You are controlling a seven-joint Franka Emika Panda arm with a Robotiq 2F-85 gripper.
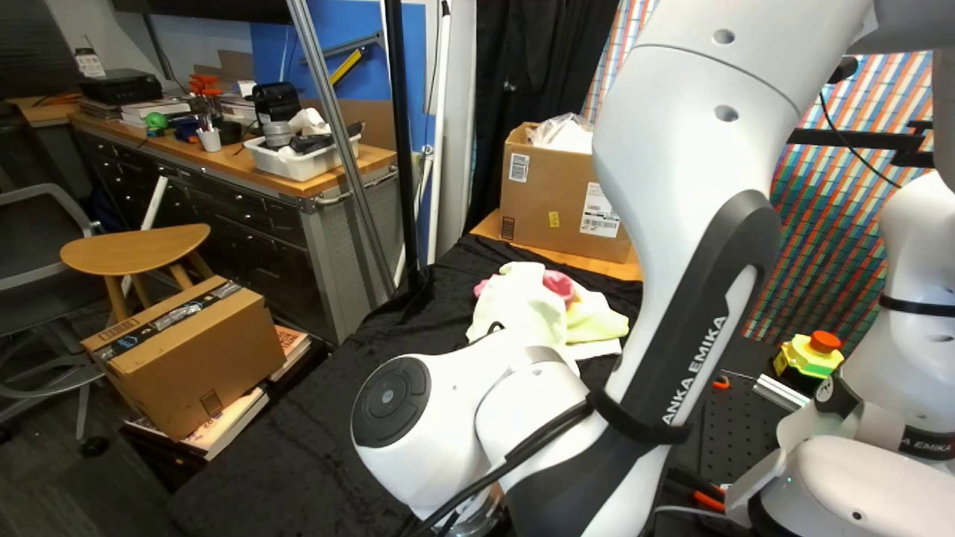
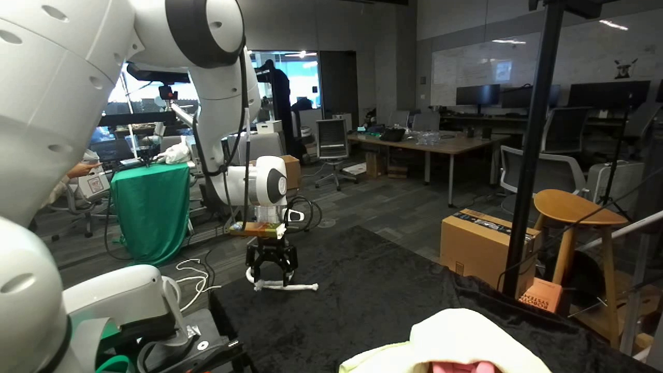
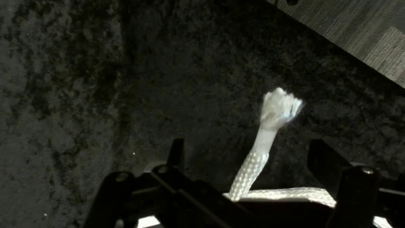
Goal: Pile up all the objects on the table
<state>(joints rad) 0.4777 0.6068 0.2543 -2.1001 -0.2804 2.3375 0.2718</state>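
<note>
Straddling the white rope (image 2: 300, 287), the gripper (image 2: 271, 281) has its fingers (image 3: 326, 164) spread wide, nothing pinched. Tip clearance above the black-fabric table (image 2: 352, 305): can't tell. Likely step: picking up the rope. Main risk: bad bite. In the wrist view the frayed end (image 3: 278, 109) pokes out between the fingers, while another stretch runs nearly along the closing direction and passes behind one finger; closing could shove or bunch that part instead of catching it. Thin rope, so too high probably misses; too low may nip the table's fabric and drag it along. Biting only near the frayed end could leave a long tail trailing. Table edge is near, floor (image 3: 373, 47) past it, so a pushed rope might go over. Farther out, the heap of cloths (image 1: 537, 306), pale yellow and pink, lies on the table well apart from the rope, near a cardboard box (image 1: 552, 186). Soft uneven top: rope dropped off-centre could slide down. In an exterior view the arm (image 1: 671, 134) hides part of the heap, so aim would be hard to check.
</note>
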